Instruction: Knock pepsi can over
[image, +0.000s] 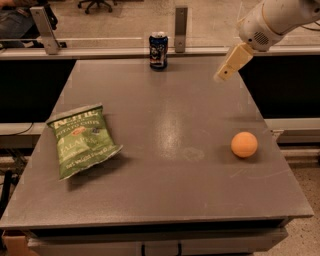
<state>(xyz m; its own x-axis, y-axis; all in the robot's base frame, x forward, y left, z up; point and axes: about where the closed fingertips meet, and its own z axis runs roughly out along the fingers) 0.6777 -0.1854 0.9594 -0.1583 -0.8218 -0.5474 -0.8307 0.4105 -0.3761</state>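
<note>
The pepsi can (158, 50) stands upright at the far edge of the grey table (165, 145), near its middle. It is dark blue with a silver top rim. My gripper (223, 75) hangs in the air above the table's far right part, to the right of the can and well apart from it. It reaches down and left from the white arm (272, 20) at the top right.
A green chip bag (82, 140) lies on the left of the table. An orange ball (244, 144) sits on the right side. A rail with metal posts (181, 27) runs behind the far edge. The floor drops off past the right edge.
</note>
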